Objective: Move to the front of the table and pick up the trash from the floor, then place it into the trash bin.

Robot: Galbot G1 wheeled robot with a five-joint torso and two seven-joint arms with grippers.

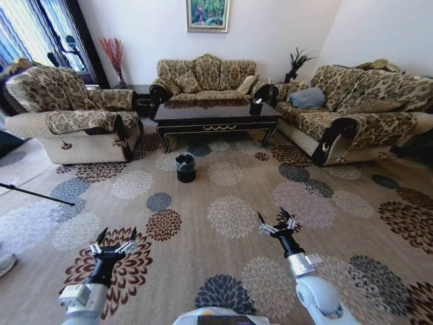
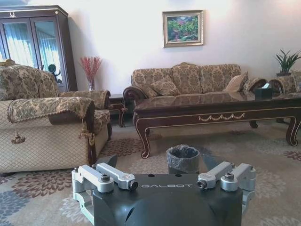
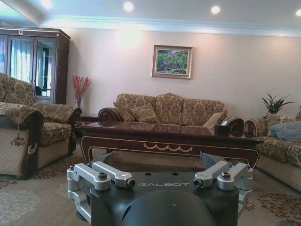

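While your left pincer (image 1: 114,243) and right pincer (image 1: 277,224) hover spread wide and empty, well short of the trash bin (image 1: 185,168), no litter is visible; the bin, before the worktop (image 1: 216,112), looks light, easily tipped.

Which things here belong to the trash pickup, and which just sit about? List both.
For the job: table; trash bin on the floor in front of it; left claw and right claw, both open above the carpet.
Just there: armchair; sofa; blue cushion; painting.
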